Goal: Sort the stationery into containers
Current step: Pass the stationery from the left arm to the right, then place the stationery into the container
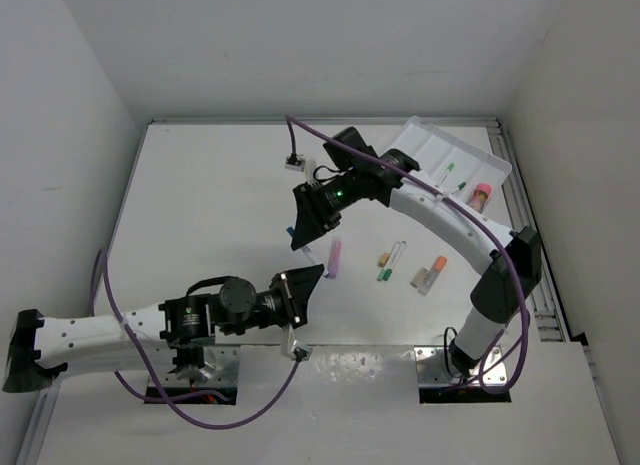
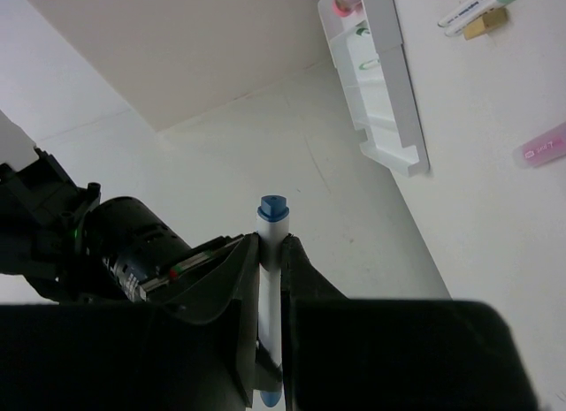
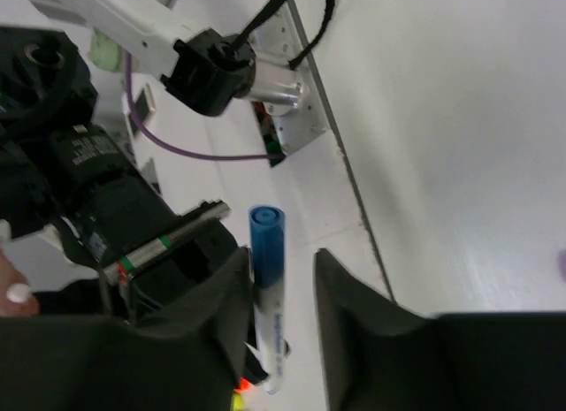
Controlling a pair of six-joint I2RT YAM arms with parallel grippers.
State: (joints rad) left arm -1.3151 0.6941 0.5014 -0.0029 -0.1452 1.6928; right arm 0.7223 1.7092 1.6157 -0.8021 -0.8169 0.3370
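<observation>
My left gripper (image 1: 312, 275) (image 2: 271, 245) is shut on a white pen with blue ends (image 2: 271, 287), held above the table. My right gripper (image 1: 304, 233) (image 3: 281, 261) is open around the same pen (image 3: 267, 243). The pen's blue cap lies against one finger, with a gap to the other. The white compartment tray (image 1: 470, 150) (image 2: 389, 93) stands at the far right and holds a green-capped pen (image 1: 449, 171) and a pink item (image 1: 481, 193). A lilac stick (image 1: 336, 253), a green-capped pen (image 1: 392, 260), an orange-tipped marker (image 1: 434, 273) and tan erasers (image 1: 383, 257) lie on the table.
White walls close in the table on the left, back and right. A metal rail (image 1: 530, 235) runs along the right edge. Purple cables hang from both arms. A second tan eraser (image 1: 418, 277) lies beside the orange-tipped marker.
</observation>
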